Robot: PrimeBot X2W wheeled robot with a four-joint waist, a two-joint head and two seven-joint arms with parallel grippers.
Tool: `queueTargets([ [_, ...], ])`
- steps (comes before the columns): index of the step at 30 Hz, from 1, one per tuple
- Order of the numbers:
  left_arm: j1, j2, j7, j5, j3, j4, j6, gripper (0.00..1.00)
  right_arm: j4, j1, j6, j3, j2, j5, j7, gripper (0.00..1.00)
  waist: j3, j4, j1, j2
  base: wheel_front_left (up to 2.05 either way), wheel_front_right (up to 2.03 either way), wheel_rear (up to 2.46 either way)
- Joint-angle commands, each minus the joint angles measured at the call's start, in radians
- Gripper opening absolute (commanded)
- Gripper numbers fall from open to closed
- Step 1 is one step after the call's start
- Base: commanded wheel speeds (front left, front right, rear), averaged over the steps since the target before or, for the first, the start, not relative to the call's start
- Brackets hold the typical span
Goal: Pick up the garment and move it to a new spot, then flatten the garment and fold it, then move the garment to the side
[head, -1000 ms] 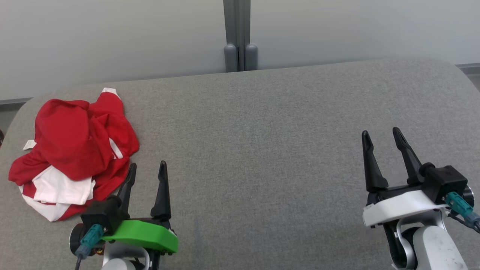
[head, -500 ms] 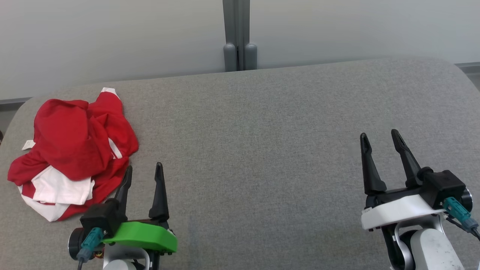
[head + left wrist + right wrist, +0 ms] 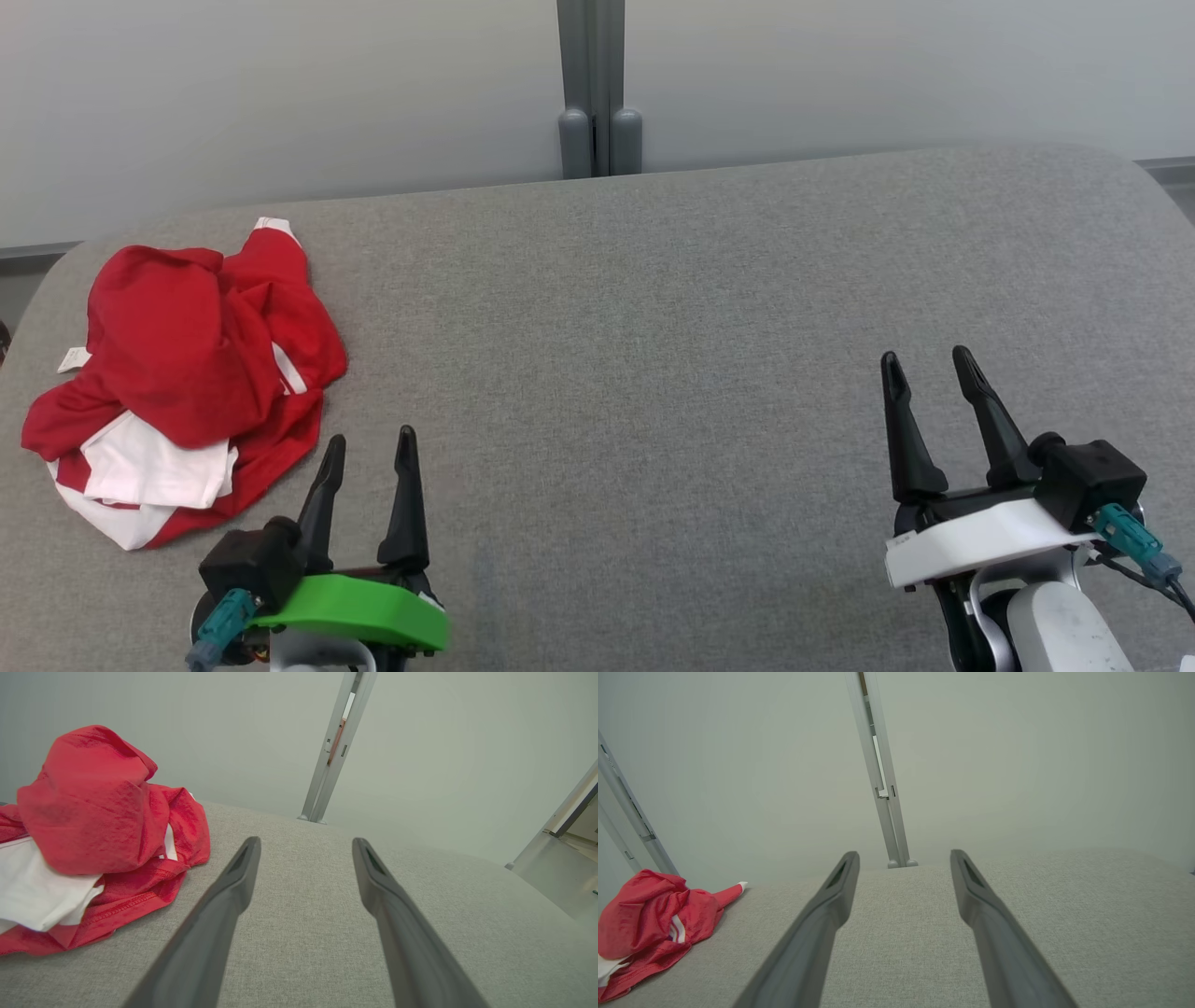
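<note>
The garment [image 3: 187,373] sat crumpled at the left of the head view, a red-and-white heap close to the left edge of the table [image 3: 653,308]. The left gripper [image 3: 371,435] waited at lower left, fingers spread and empty, just beside the heap's near hem but not touching it. Over at lower right the right gripper [image 3: 925,354] stood the same way, fingers apart with nothing between them, well away from the cloth.

Nothing was lifted yet, so the pickup looked like the step in hand. The heap was layered. A pinch at the hem might have caught only one fold, leaving the rest to trail, drag or slip out mid-carry. A low bite could have snagged the table's grey covering instead. And with the edge so near, a clumsy nudge going in might have pushed the garment off.
</note>
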Motion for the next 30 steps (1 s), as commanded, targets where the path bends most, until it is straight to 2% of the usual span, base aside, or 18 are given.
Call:
queueTargets([
  [1, 0.004, 0.001, -0.008, 0.016, -0.008, 0.002, 0.001, 1.00, 0.003, 0.006, 0.001, 0.002, -0.004, -0.005, -0.009, 1.00, 0.001, -0.001, 0.0000, 0.0000, 0.00, 0.00, 0.00],
  [9, -0.008, 0.002, -0.025, 0.070, -0.056, 0.050, 0.001, 1.00, 0.044, 0.002, 0.001, 0.016, -0.004, -0.047, -0.027, 1.00, 0.003, -0.001, 0.0000, 0.0000, 0.00, 0.00, 0.00],
  [18, -0.010, 0.003, -0.041, 0.124, -0.067, 0.061, 0.018, 1.00, 0.057, -0.001, 0.001, 0.022, -0.005, -0.106, -0.041, 1.00, -0.005, -0.002, 0.0000, 0.0000, 0.00, 0.00, 0.00],
  [24, -0.012, 0.002, -0.037, 0.118, -0.061, 0.066, 0.024, 1.00, 0.071, 0.006, 0.001, 0.029, -0.004, -0.087, -0.040, 1.00, -0.007, 0.005, 0.0000, 0.0000, 0.00, 0.00, 0.00],
  [30, -0.020, 0.003, -0.037, 0.123, -0.062, 0.081, 0.028, 1.00, 0.086, 0.016, 0.001, 0.040, -0.004, -0.073, -0.040, 1.00, -0.012, 0.048, 0.0000, 0.0000, 0.00, 0.00, 0.00],
])
